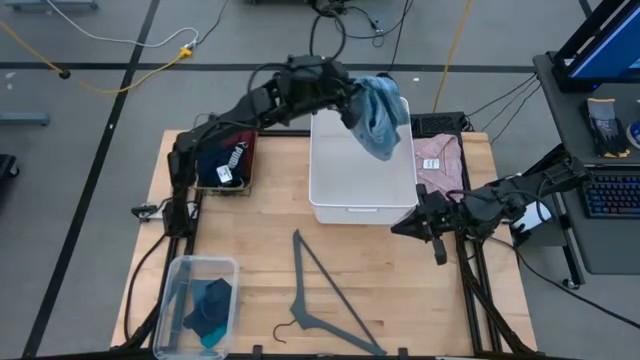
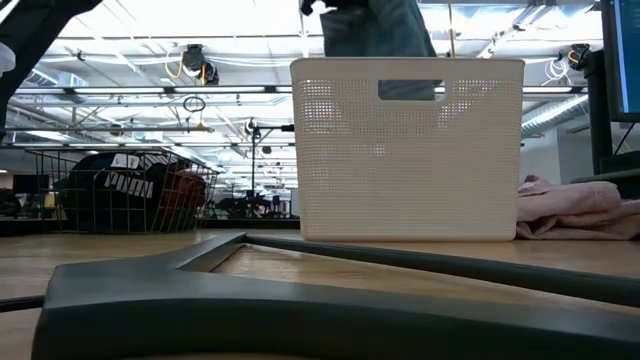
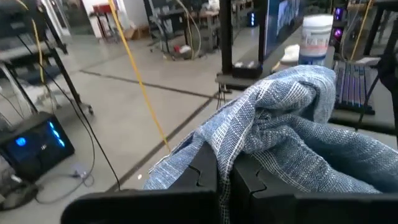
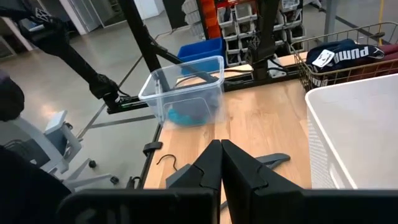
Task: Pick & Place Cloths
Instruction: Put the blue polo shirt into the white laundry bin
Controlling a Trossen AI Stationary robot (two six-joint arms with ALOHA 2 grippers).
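The left gripper [image 1: 358, 108] was closed on a blue cloth [image 1: 381, 117] and held it above the far part of the white bin [image 1: 333, 201]. The cloth hung down in loose folds, partly over the far right corner of the bin. In the left wrist view the fingers [image 3: 208, 177] pinched only a small fold of the fabric, and most of the cloth lay free beyond them.

The main risk, in my judgement, was the drop. A part of the cloth seemed to hang close to the right rim, so if the gripper opened there, the cloth could catch on the rim or slide outside, toward the pink cloth [image 1: 438, 160] on the table. A thin pinch could also slip before the arm was centred over the bin.

The right gripper [image 1: 430, 228] was shut and empty, waiting near the bin's near right corner. Other cloths lay in the wire basket [image 1: 246, 170] at the left and in the clear box [image 1: 232, 265] at the near left. The hanger [image 1: 325, 290] lay on the table, near the bin.
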